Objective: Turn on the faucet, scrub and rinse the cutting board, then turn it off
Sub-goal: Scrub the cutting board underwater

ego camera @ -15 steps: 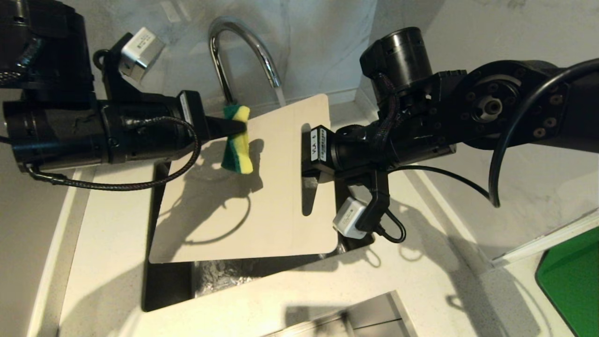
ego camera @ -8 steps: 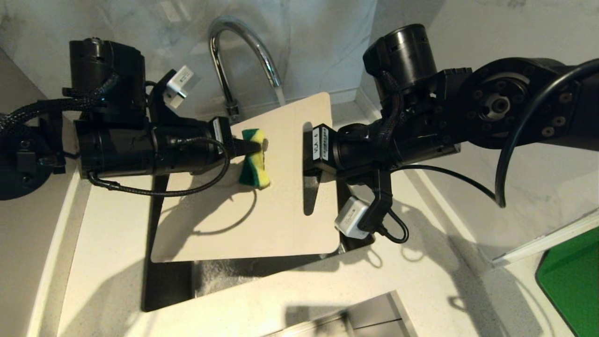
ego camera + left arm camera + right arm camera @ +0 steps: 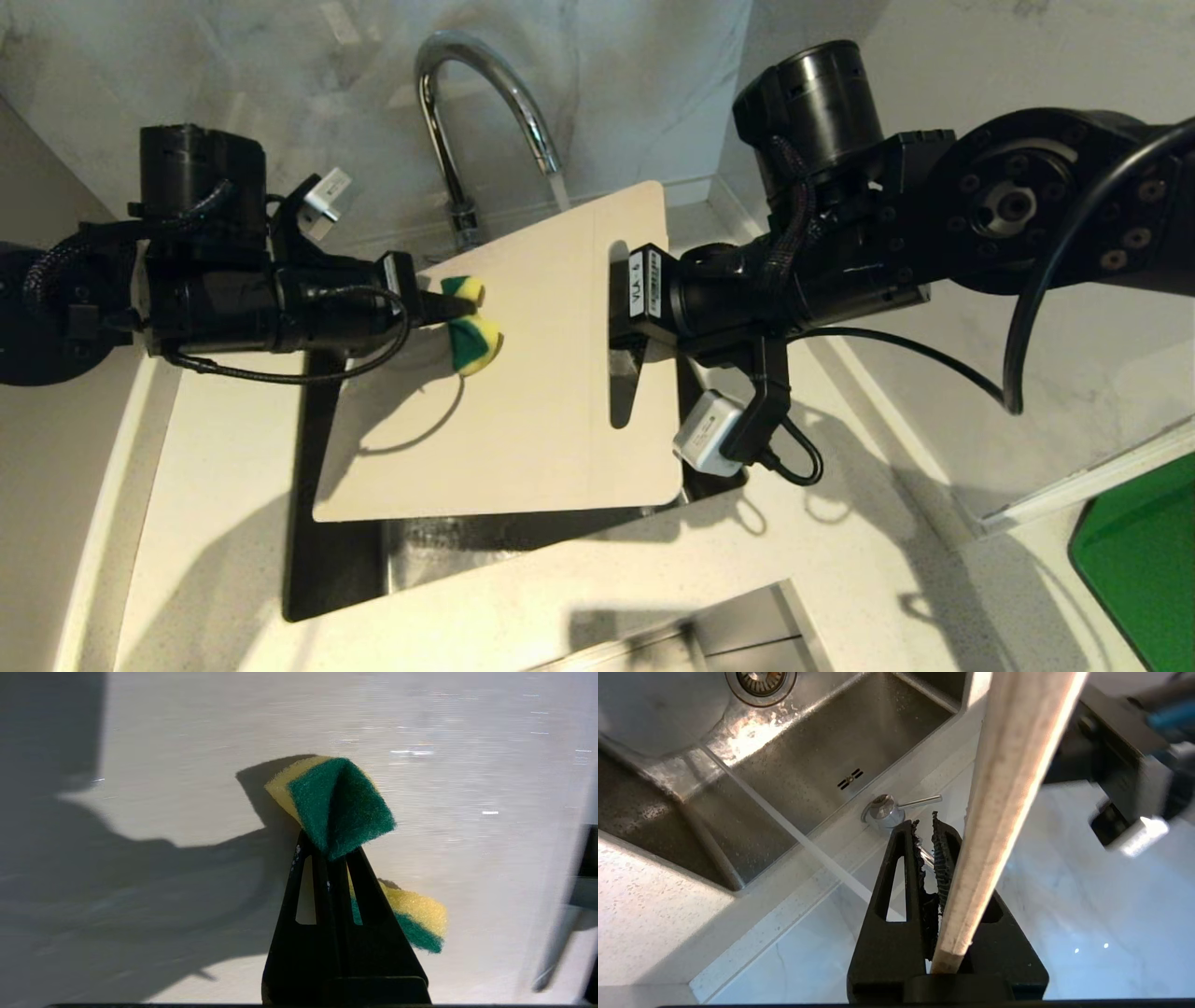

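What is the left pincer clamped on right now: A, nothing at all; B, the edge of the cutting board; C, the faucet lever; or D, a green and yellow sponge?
D: the left pincer is shut on the green and yellow sponge, pinched at its middle against the cutting board, which the right pincer holds by its edge.

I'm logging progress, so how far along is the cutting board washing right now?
Done: the faucet is on, water running from its spout. In hand: the right end effector holds the cutting board over the sink while the left end effector, shut on the sponge, scrubs its face. Left: finishing the scrub, rinsing, shutting the faucet off.
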You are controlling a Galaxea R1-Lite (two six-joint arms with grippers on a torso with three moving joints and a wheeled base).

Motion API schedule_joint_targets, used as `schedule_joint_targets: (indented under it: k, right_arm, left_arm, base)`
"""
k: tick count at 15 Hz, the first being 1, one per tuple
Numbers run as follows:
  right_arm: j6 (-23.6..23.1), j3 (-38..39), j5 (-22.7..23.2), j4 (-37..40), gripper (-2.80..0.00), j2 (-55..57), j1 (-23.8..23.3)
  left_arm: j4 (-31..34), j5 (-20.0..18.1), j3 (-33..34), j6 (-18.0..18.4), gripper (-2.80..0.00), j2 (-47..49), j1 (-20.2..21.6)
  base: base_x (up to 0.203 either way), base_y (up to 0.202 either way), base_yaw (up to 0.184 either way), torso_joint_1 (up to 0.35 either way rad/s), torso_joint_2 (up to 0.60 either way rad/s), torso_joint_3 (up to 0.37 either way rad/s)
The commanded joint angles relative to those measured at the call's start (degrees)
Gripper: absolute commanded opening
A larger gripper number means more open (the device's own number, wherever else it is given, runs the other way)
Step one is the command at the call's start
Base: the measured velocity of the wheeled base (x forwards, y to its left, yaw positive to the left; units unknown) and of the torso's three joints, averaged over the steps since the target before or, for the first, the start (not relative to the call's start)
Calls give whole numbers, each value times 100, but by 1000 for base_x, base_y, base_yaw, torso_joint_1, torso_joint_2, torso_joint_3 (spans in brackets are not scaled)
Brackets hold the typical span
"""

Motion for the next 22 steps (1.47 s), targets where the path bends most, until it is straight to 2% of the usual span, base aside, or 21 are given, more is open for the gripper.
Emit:
schedule_joint_targets:
  k: [1,8,10,12,15,16,18,22]
  right_arm:
    - [-87,-8,21,5,-280,-47,3]
    - [-78,0,26,5,-280,-108,-23]
    - [-78,0,26,14,-280,-142,-76]
    - [-86,27,26,14,-280,-152,-85]
    - [-78,53,26,14,-280,-187,-85]
    - [-78,79,26,14,-280,-187,-85]
    - [-78,97,26,14,-280,-161,-85]
    - [-78,97,18,6,-280,-143,-85]
  left_arm:
    - [-13,-226,273,13,-280,43,407]
    - [-233,-893,1190,531,-280,17,1689]
    - [-670,-950,1532,603,-280,29,1957]
    - [-784,-957,1630,672,-280,6,2034]
    - [-787,-967,1636,762,-280,-97,1936]
    - [-771,-966,1636,740,-280,-202,1787]
    - [-715,-930,1613,621,-280,-497,1276]
    - [57,-800,958,-260,-280,-1072,-230]
  base:
    - [0,0,0,0,0,0]
    - [0,0,0,0,0,0]
    - [0,0,0,0,0,0]
    - [0,0,0,0,0,0]
    - [0,0,0,0,0,0]
    - [0,0,0,0,0,0]
    - [0,0,0,0,0,0]
    - [0,0,0,0,0,0]
